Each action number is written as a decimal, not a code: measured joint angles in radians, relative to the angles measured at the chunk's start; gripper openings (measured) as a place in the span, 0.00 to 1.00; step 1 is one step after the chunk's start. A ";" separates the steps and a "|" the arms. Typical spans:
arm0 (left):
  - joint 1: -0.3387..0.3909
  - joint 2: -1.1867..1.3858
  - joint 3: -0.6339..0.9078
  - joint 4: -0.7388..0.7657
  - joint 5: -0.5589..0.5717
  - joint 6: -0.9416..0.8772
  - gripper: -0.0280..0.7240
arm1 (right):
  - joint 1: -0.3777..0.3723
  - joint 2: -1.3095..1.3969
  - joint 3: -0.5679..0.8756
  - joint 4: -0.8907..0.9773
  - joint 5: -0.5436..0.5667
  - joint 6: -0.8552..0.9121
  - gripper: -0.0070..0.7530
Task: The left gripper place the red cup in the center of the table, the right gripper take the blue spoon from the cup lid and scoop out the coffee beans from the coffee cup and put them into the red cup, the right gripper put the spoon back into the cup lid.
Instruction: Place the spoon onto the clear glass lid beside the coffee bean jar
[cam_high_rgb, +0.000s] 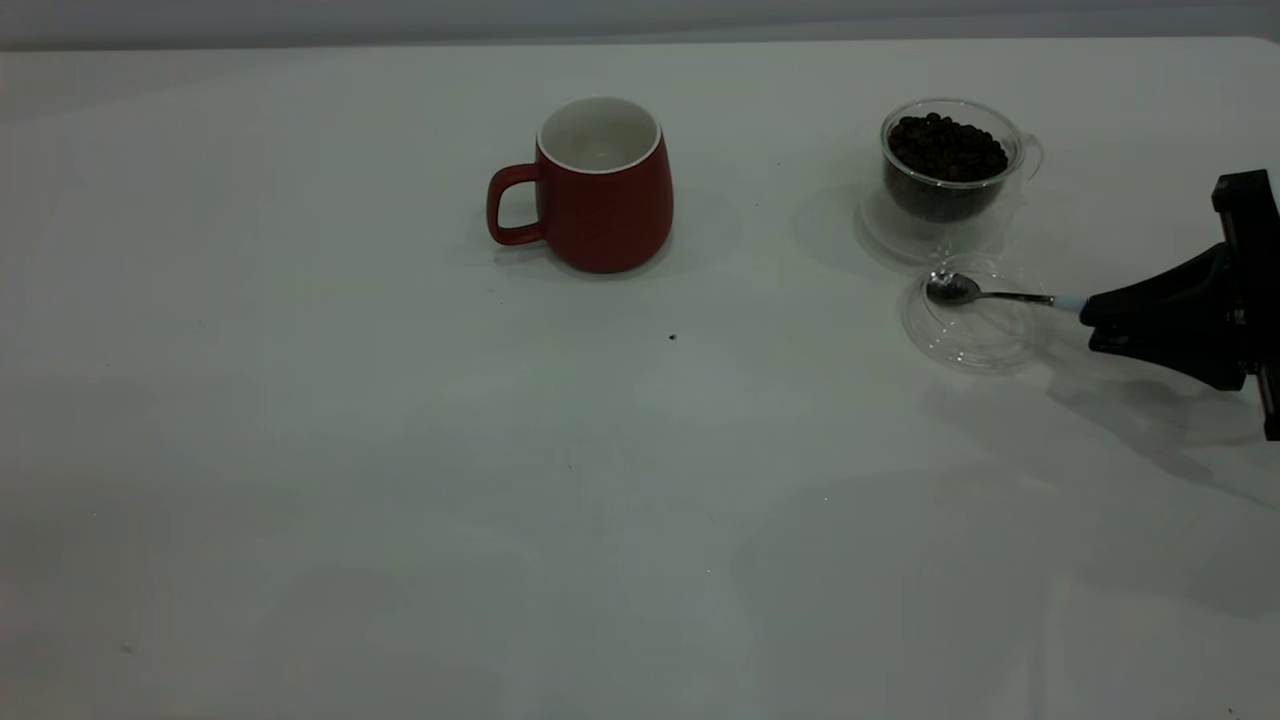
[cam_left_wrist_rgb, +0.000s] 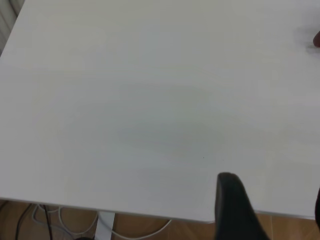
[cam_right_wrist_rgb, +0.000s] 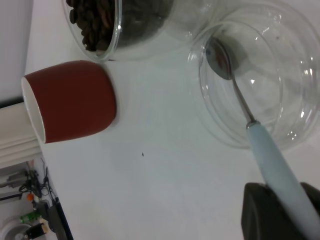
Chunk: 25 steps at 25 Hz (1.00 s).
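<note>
At table's right edge, right end effector (cam_high_rgb: 1090, 322) low, near-horizontal, pinching blue spoon (cam_high_rgb: 985, 293) handle, bowl over cup lid (cam_high_rgb: 972, 325).

Lab-like room, bare white table (cam_high_rgb: 300, 450) (cables (cam_left_wrist_rgb: 45, 220) beneath)

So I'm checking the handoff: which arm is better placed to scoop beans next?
The right. The right gripper is closed on the blue spoon at the cup lid, beside the coffee cup; the left gripper is far off.

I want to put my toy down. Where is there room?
Bare table fills the whole front and the left of the red cup. It's crowded at right: coffee cup, cup lid, blue spoon, right tool.
</note>
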 joint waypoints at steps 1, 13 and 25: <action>0.000 0.000 0.000 0.000 0.000 0.000 0.63 | 0.000 0.002 0.000 0.000 0.001 0.000 0.15; 0.000 0.000 0.000 0.000 0.000 0.000 0.63 | 0.000 0.005 0.000 -0.002 -0.016 -0.007 0.24; 0.000 0.000 0.000 0.000 0.000 0.000 0.63 | 0.000 0.014 0.000 -0.016 -0.025 -0.014 0.41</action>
